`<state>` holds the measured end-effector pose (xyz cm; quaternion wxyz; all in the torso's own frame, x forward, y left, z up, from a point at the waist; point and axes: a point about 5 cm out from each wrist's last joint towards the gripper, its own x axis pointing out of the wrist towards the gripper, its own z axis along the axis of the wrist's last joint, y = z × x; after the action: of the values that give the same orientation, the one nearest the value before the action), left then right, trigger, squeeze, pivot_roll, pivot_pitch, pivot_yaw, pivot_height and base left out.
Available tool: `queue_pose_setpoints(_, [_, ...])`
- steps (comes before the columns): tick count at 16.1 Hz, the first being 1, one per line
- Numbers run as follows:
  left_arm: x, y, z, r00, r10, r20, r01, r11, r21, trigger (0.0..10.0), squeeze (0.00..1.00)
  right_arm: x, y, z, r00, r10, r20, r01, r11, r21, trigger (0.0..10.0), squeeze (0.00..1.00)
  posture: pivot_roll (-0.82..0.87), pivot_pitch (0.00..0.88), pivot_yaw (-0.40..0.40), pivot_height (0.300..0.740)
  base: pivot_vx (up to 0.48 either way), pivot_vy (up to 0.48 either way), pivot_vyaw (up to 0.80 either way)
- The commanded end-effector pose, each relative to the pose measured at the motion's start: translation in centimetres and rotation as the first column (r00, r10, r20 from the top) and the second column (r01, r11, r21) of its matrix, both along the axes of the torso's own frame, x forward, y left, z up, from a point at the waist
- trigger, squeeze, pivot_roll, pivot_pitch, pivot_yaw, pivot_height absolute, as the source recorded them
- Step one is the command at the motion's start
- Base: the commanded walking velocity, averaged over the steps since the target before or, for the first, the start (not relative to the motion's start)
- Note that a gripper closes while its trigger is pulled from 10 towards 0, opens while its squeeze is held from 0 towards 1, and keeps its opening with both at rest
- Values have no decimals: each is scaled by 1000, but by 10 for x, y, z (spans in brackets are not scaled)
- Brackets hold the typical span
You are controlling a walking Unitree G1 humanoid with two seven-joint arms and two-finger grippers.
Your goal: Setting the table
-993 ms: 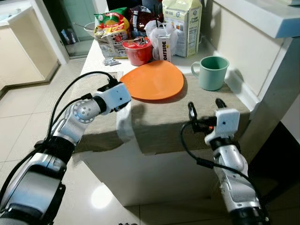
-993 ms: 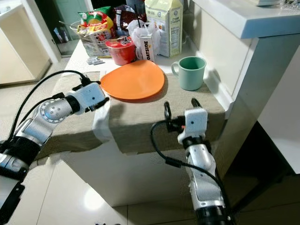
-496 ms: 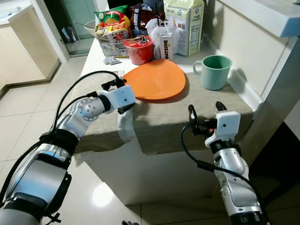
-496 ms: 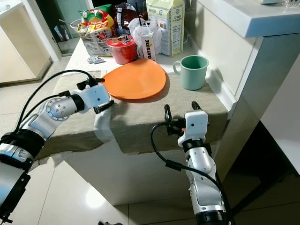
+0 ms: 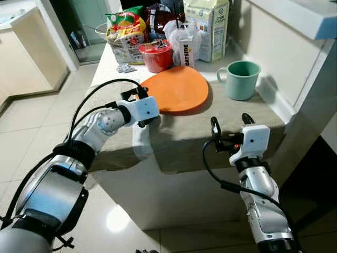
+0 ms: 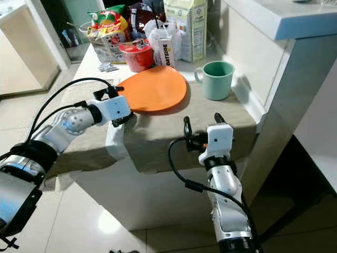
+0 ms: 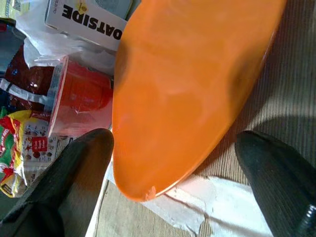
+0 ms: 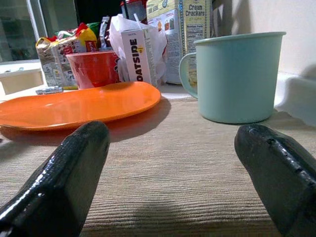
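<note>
An orange plate [image 5: 176, 89] lies on the beige-clothed table [image 5: 200, 132], with a green mug [image 5: 241, 80] to its right. My left gripper [image 5: 151, 108] is open at the plate's near left rim. In the left wrist view the plate's edge [image 7: 187, 89] lies between the two black fingers [image 7: 74, 177], and I cannot tell whether they touch it. My right gripper [image 5: 230, 122] stands open at the table's front edge, level with the top and holding nothing. Its wrist view looks across the cloth at the mug [image 8: 237, 76] and the plate [image 8: 79, 106].
Behind the plate stand a red noodle cup [image 5: 156, 55], an Oatside carton [image 5: 184, 50], a cracker box [image 5: 207, 29] and snack bags [image 5: 125, 26]. A white ledge and wall [image 5: 295, 58] close off the right side. A white patch [image 5: 141, 142] hangs over the front edge.
My left gripper has moved right along the table to the plate's near rim. The right arm has stayed where it was.
</note>
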<state>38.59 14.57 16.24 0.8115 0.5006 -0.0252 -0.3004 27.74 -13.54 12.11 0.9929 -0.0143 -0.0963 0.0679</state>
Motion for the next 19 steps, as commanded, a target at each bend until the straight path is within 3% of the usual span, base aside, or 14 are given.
queue_pose_setpoints(1, [2,3,-1,999,37,-17,-37,999,-9,10000,0,-2,7,2,1000,18,0,-18,1000,-2,10000,0,-228,0,187,740,0,0,0])
queue_pose_setpoints(4, [-2,-3,-19,994,84,-66,-89,993,-76,10000,0,-3,8,1,1000,19,-4,-19,1000,3,10000,0,-229,0,187,740,0,0,0])
queue_pose_setpoints(11, [-14,-12,-54,984,127,-121,-134,990,-48,10000,0,-5,10,0,1000,19,-11,-19,1000,6,10000,0,-230,11,188,740,0,0,0])
queue_pose_setpoints(14, [-15,-15,-56,991,99,-89,-99,995,4,10000,0,-6,9,0,1000,16,-14,-16,1000,4,10000,0,-230,12,187,740,0,0,0])
queue_pose_setpoints(17, [-14,-12,-52,988,107,-109,-112,993,-43,10000,0,-6,8,3,1000,16,-9,-15,1000,4,10000,0,-236,18,191,740,0,0,0])
queue_pose_setpoints(19, [-16,-3,-48,981,102,-164,-122,985,-122,10000,0,-7,6,2,1000,12,-11,-12,1000,0,10000,0,-231,23,188,740,0,0,0])
